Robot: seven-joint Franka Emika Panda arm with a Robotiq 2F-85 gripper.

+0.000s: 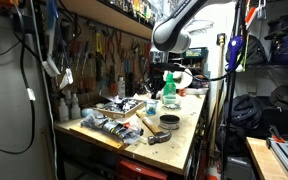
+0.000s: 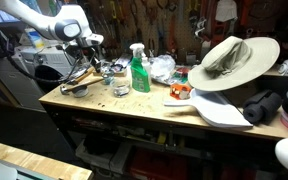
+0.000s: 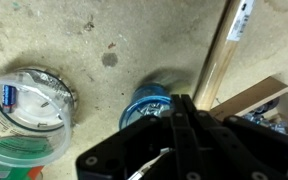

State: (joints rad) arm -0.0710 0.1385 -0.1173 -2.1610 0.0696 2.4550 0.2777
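Where the gripper [image 1: 162, 78] hangs: low over the far, cluttered end of the workbench [image 1: 189, 125], on an arm that reaches down from above.
Gripper state: in the wrist view the black fingers [image 3: 180, 112] meet in a single point at the centre, closed on each other with nothing between them.
Nearest thing: a blue round cup [image 3: 147, 107] stands on the bench straight below the fingertips. Its near edge is hidden by the gripper body, and I cannot tell whether they touch.
Left of the cup: a clear jar [image 3: 29, 100], seen from above and apart from the cup, with a small blue-and-white battery showing through it.
Right of the cup: the hammer's pale wooden handle [image 3: 216, 60] runs slantwise across the bench, just beside the cup.
Far right, wrist view: the corner of a cardboard box [image 3: 259, 98] with small metal parts inside.
Spray bottle [image 2: 139, 68]: green, upright, near the gripper in both exterior views.
Hammer [image 1: 149, 125]: lies flat on the near part of the bench, its handle close below the gripper.
Hat [image 2: 234, 58]: wide-brimmed, at the other end of the bench in an exterior view.
Bench surface: pale, stained and scuffed.
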